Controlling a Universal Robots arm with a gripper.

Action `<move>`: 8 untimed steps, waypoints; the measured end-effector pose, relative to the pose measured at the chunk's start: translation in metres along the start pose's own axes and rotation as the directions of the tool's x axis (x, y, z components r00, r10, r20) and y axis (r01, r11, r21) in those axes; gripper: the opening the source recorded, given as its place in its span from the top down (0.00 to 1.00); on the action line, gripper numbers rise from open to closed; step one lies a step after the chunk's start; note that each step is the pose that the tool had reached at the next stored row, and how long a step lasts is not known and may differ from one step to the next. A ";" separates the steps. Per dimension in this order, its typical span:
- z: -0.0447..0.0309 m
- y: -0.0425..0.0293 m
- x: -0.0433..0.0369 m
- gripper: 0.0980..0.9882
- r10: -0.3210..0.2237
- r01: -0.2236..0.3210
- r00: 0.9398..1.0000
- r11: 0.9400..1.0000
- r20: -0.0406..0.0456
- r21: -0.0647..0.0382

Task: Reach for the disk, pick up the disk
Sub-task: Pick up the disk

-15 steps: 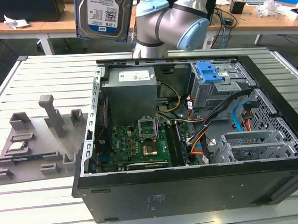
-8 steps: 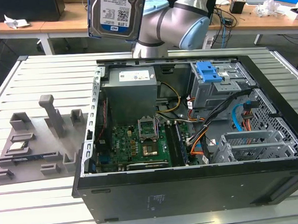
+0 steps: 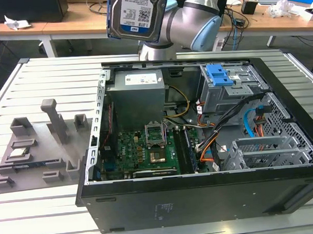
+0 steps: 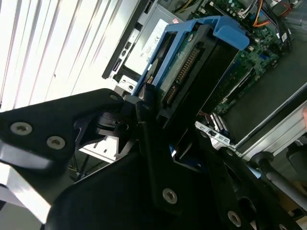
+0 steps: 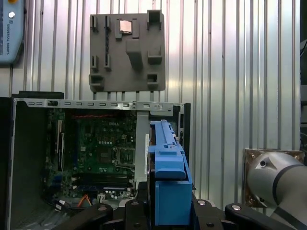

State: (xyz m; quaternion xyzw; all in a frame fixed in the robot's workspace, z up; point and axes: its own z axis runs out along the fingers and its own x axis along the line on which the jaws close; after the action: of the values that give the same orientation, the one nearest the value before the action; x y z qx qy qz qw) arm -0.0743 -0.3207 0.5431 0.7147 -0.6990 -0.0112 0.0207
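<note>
The disk (image 3: 138,12) is hanging in the air, high above the far rim of the open computer case (image 3: 203,203), with its label facing the room. From the exterior view I am seeing the arm (image 3: 193,22) curving behind it, but whatever is holding it is out of the picture, past the top edge.

The second wrist view is supplying that part. The gripper (image 4: 156,108) is clamping narrowly on the disk, and its black fingers (image 4: 146,125) are pressing against the blue-framed edges. The connector end is pointing sideways, toward this view's camera. The first wrist view is showing the same hold with the disk edge-on, well above the case's interior.

Counting what is lying about, I am finding:
- one disk
- one case
- one motherboard (image 3: 142,149) on the case floor
- one silver power supply (image 3: 137,94) against the case's far wall
- one blue latch (image 3: 220,74) on the drive cage inside the case
- one grey fixture plate (image 3: 38,154) on the slatted table (image 3: 44,75) just beside the case, on the exterior view's left
- one small silver chip (image 3: 19,153) sitting on that plate
</note>
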 end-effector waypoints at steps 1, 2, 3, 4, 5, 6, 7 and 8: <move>-0.0003 -0.0068 0.0001 0.70 0.000 0.000 1.000 1.000 0.000 0.000; -0.0005 -0.0109 0.0002 0.70 0.000 0.000 1.000 1.000 0.000 0.000; -0.0006 -0.0134 0.0002 0.70 0.000 0.000 1.000 1.000 0.000 0.000; -0.0007 -0.0161 0.0003 0.70 0.000 0.000 1.000 1.000 0.000 0.000; -0.0009 -0.0195 0.0003 0.70 0.000 0.000 1.000 1.000 0.000 0.000; -0.0010 -0.0221 0.0004 0.70 0.000 0.000 1.000 1.000 0.000 0.000; -0.0012 -0.0266 0.0004 0.70 0.000 0.000 1.000 1.000 0.000 0.000; -0.0013 -0.0291 0.0005 0.70 0.000 0.000 1.000 1.000 0.000 0.000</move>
State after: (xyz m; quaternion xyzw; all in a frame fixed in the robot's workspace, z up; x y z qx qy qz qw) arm -0.0452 -0.3205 0.5431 0.7147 -0.6990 -0.0112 0.0207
